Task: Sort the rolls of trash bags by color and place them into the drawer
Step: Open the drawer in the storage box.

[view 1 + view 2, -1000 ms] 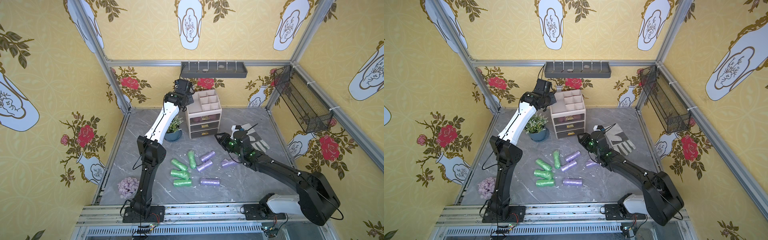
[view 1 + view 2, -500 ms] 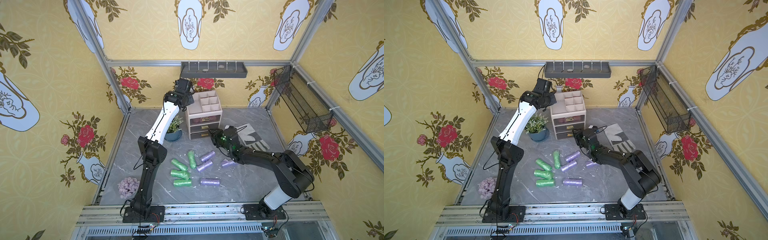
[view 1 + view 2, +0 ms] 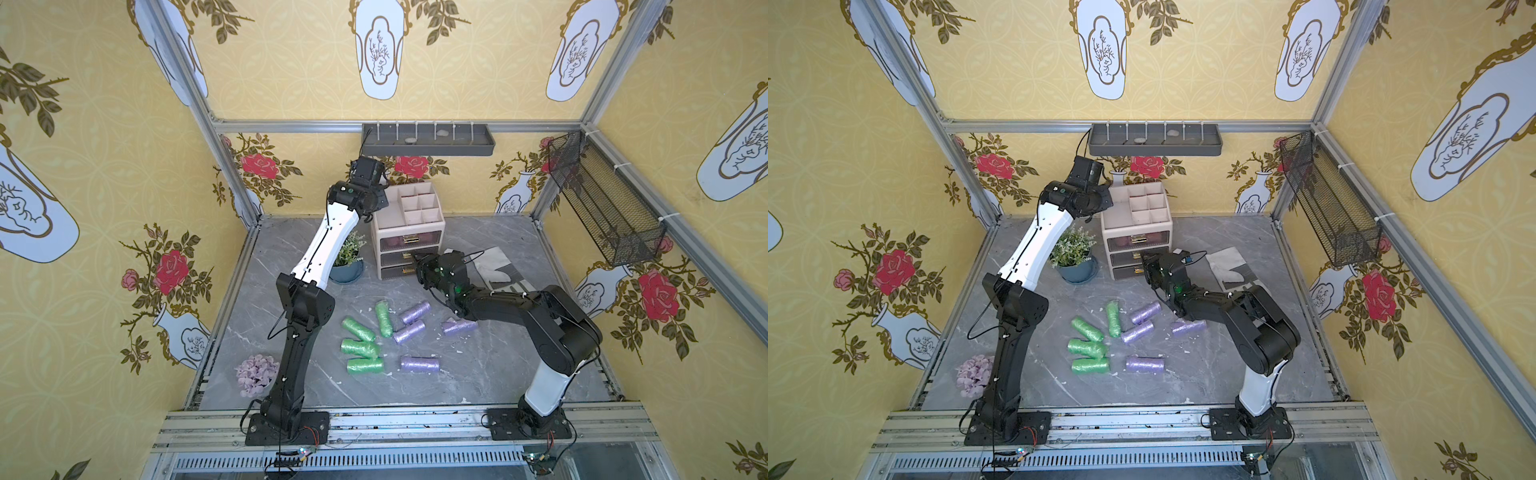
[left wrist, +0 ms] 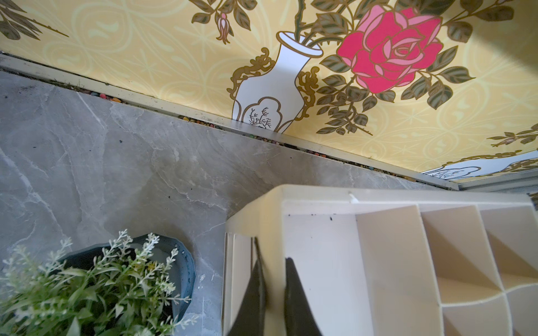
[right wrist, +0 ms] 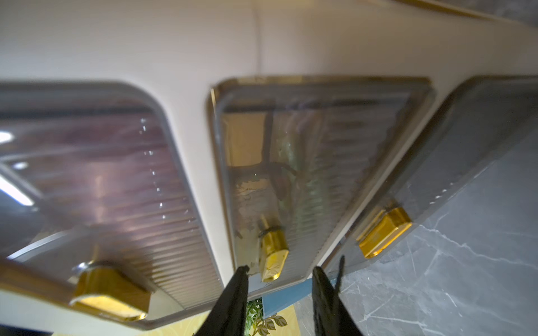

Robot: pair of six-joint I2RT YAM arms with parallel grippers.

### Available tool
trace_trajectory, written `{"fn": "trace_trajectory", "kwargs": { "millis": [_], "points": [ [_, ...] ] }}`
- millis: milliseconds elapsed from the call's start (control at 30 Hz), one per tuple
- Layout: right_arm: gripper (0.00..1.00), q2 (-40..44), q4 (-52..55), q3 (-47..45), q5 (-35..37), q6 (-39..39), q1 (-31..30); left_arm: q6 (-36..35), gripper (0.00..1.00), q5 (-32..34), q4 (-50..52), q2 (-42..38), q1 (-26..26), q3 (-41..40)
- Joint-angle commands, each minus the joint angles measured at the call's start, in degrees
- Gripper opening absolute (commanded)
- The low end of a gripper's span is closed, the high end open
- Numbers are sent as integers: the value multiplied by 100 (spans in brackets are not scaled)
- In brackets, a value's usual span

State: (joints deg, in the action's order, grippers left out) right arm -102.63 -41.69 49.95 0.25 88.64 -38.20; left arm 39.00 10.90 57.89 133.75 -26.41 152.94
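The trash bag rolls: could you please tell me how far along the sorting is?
Done: seemingly the pink ones; the top drawer shows pinkish contents through its front. In hand: the right arm's fingers stand open around the middle drawer's handle, while the left arm's fingers clamp the drawer unit's wall. Left: four green rolls and four lilac rolls lie on the table.

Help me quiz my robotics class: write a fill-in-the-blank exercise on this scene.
1. The right gripper has its jaws on either side of the gold handle of the ___ drawer.
2. On the table lie ___ green rolls.
3. The left gripper straddles the organiser's side wall with its jaws ___.
4. The lilac rolls on the table number ___.

Missing words: middle; four; shut; four.
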Motion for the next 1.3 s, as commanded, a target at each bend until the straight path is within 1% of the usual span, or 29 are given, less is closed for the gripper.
{"fn": "trace_trajectory", "kwargs": {
  "millis": [0, 300, 733, 1267],
  "points": [
    [37, -97, -603, 6, 66, 118, 18, 112, 0, -311, 170, 115, -4, -9],
    [34, -410, -977, 127, 271, 162, 18, 151, 0, -346, 135, 125, -4, -7],
    [26, -589, -1455, 146, 593, 351, 13, 151, 0, -347, 131, 107, -4, -19],
    [15, -759, -1580, 296, 608, 628, 89, 187, 0, -340, 117, 142, -18, -19]
  ]
}}
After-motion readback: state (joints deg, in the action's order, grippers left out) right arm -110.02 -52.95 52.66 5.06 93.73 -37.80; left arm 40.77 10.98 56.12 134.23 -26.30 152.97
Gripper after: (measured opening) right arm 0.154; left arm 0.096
